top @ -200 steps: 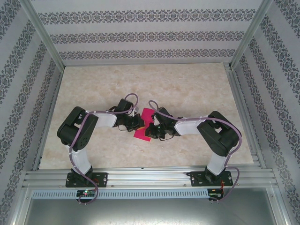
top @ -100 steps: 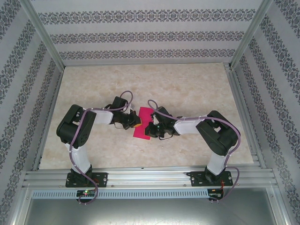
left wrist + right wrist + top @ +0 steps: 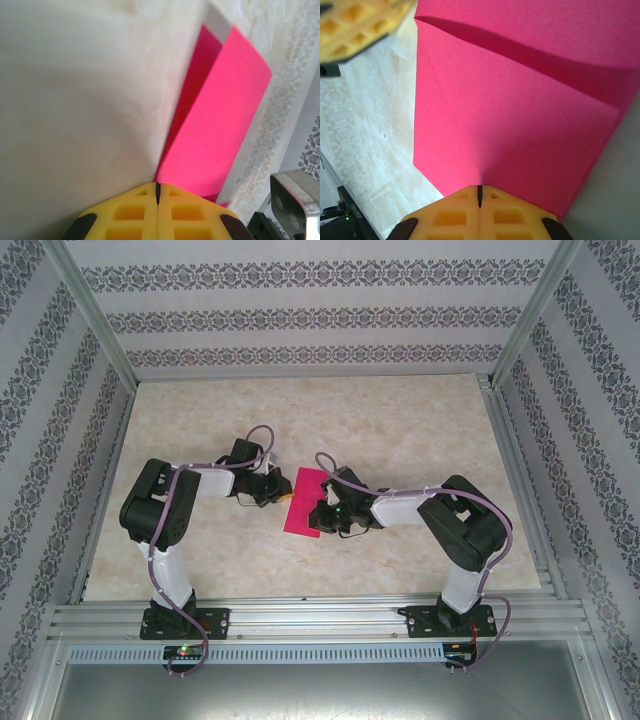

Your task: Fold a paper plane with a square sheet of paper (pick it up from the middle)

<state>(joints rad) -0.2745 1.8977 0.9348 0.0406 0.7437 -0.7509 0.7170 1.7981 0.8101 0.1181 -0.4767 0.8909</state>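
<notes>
**Desk:** What were the claws doing in this shot?

**Operator:** My right claw (image 3: 480,192) was closed, its yellow tips meeting the near edge of the pink sheet (image 3: 510,115), where a crease ran out from them. I couldn't tell whether it pinched the paper or only pressed it down. I judged it was there as an anchor, so the sheet wouldn't slide during a fold.

**Desk:** And the left?

**Operator:** My left claw (image 3: 157,187) was closed too, with its tips at the sheet's opposite edge, just beside a raised flap (image 3: 225,115). Whether it held the paper or only touched it, I couldn't say. I read it as placed to flatten that flap.

**Desk:** Where did the paper lie?

**Operator:** On the table (image 3: 400,430), about the middle, between the two claws. It was partly folded and no plane yet.

**Desk:** Room to work?

**Operator:** Plenty. Bare table lay beyond the sheet's far edge and to both sides. The patterned walls (image 3: 300,320) and the front rail (image 3: 320,615) stood well apart from it. The tight spot was the middle, where the claws sat near each other across the narrow sheet.
</notes>
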